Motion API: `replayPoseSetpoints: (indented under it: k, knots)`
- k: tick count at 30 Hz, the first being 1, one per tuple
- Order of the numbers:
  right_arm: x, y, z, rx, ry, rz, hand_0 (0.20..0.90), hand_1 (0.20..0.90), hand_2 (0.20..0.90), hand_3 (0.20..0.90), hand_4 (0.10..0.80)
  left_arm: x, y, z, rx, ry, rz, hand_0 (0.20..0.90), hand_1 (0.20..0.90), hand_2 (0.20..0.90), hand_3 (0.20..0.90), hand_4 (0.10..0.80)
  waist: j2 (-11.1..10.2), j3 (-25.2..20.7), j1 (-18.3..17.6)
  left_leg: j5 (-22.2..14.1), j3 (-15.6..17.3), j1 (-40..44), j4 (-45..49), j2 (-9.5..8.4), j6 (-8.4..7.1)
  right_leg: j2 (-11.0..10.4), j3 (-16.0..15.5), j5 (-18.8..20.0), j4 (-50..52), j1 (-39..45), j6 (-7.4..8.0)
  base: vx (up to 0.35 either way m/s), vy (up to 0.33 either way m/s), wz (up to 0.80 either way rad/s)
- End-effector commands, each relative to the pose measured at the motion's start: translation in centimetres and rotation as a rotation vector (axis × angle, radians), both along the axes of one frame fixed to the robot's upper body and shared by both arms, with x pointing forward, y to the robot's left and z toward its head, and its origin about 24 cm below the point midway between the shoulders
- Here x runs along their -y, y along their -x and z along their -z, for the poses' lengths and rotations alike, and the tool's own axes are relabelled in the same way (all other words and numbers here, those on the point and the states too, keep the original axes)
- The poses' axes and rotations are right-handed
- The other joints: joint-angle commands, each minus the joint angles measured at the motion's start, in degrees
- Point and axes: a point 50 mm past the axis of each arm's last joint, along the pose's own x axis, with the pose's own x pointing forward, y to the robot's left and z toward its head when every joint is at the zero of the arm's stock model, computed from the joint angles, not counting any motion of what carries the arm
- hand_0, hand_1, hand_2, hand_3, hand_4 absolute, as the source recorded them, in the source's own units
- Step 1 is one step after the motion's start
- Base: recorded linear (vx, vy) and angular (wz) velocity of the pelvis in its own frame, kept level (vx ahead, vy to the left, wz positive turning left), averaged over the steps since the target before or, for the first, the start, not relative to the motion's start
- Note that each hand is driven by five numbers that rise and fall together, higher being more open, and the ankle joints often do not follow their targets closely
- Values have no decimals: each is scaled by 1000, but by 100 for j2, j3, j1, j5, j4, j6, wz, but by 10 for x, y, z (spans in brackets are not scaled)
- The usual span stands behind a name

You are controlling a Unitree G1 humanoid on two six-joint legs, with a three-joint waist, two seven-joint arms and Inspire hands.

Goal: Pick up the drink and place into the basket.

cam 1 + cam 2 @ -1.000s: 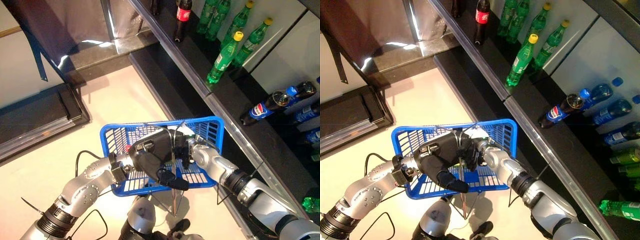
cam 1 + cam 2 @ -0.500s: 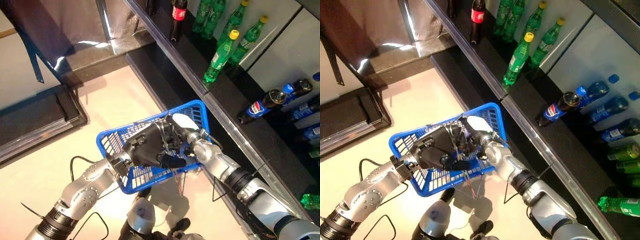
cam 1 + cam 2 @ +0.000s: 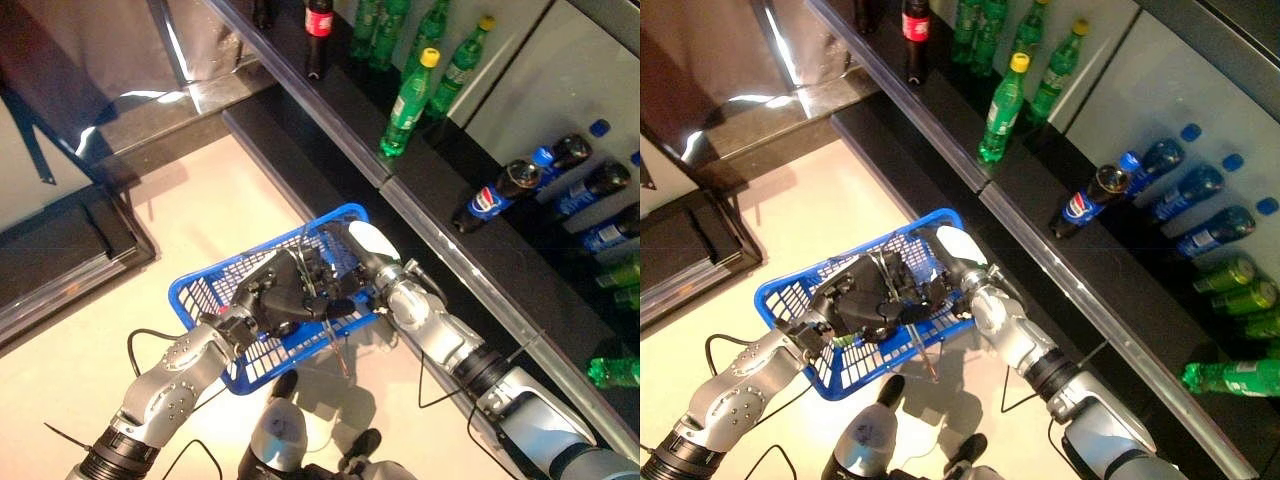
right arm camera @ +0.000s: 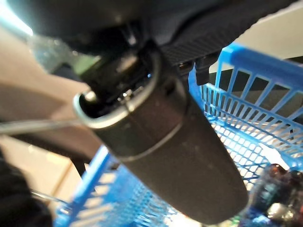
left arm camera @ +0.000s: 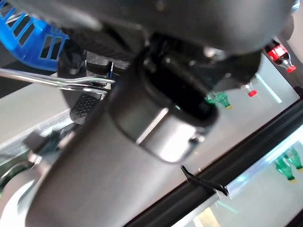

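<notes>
Over blue basket, seemingly both hands.

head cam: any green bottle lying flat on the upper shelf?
No. The green bottles on the upper shelf all stand upright with caps up.

Both hands meet over a blue basket above the pale floor, the left hand beside the right hand at its wire handles. Green bottles and cola bottles line the dark shelf alongside.
</notes>
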Motion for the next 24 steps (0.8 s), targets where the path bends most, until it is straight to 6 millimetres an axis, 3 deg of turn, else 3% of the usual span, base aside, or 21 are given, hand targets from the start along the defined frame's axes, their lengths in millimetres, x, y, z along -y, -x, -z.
replayPoseSetpoints:
  k: [1,8,15,19,20,21,24]
  knots:
    - [-2,19,11,7,-99,-46,900,900,900,900,800,17,14,-109,689,430,30,300,300,300,200,100,104,-2318,-386,-206,-3,81,-276,78,19,-180,65,-32,247,-58,304,-21,30,-27]
    - [16,34,3,17,-290,-14,900,900,900,900,800,-2,8,-98,668,402,-153,300,300,300,200,100,191,-2265,-673,-233,213,118,-276,130,21,-193,272,-25,237,-119,335,6,46,-21]
    - [49,63,19,4,-461,90,900,900,900,900,800,-33,6,-65,564,325,-393,300,300,300,200,100,282,-2192,-1055,-288,467,138,-276,120,78,-290,528,29,351,-275,396,46,99,-19]
    - [82,77,30,-18,-568,213,900,900,900,900,800,-61,8,-25,424,213,-576,300,300,300,200,100,274,-2063,-1348,-372,534,167,-276,11,151,-442,756,181,547,-481,475,76,186,-24]
    - [99,84,37,-29,-611,293,900,900,900,900,800,-72,11,-8,361,161,-638,300,300,300,200,100,256,-1984,-1485,-408,553,174,-276,-33,177,-523,862,292,609,-611,526,44,138,-20]
    - [99,84,37,-29,-611,293,900,900,900,900,800,-72,11,-8,361,161,-638,300,300,300,200,100,256,-1984,-1485,-408,553,174,-276,-33,177,-523,862,292,609,-611,526,29,164,-44]
    - [132,104,54,-31,-668,429,900,900,900,900,800,-97,22,22,262,79,-771,300,300,300,200,100,196,-1795,-1755,-551,701,192,-276,-92,203,-647,1136,609,416,-926,655,-83,81,-60]
